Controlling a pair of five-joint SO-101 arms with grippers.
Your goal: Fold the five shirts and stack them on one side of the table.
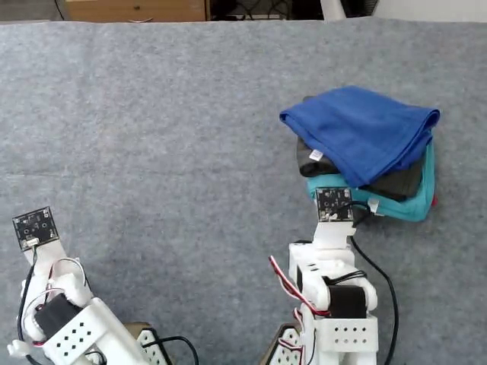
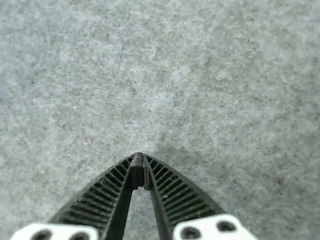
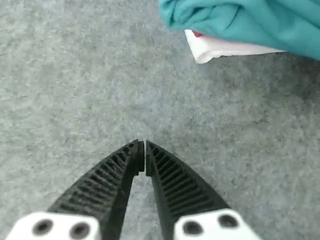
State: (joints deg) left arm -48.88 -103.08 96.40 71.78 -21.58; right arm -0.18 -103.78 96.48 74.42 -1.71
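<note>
Grey table (image 1: 152, 114), blue shirt (image 1: 358, 129) topping our stack (image 1: 403, 186).
Fingers pressed together on left gripper (image 2: 139, 159) and right gripper (image 3: 145, 147); teal shirt (image 3: 240, 20) over white shirt (image 3: 220, 50) beyond right fingertips.

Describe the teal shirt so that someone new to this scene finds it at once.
On the grey table, a pile of shirts lies just beyond the right gripper. The teal shirt sits low in it, beneath the blue shirt and a dark shirt; it alone is teal, peeking out along the pile's near edge.
</note>
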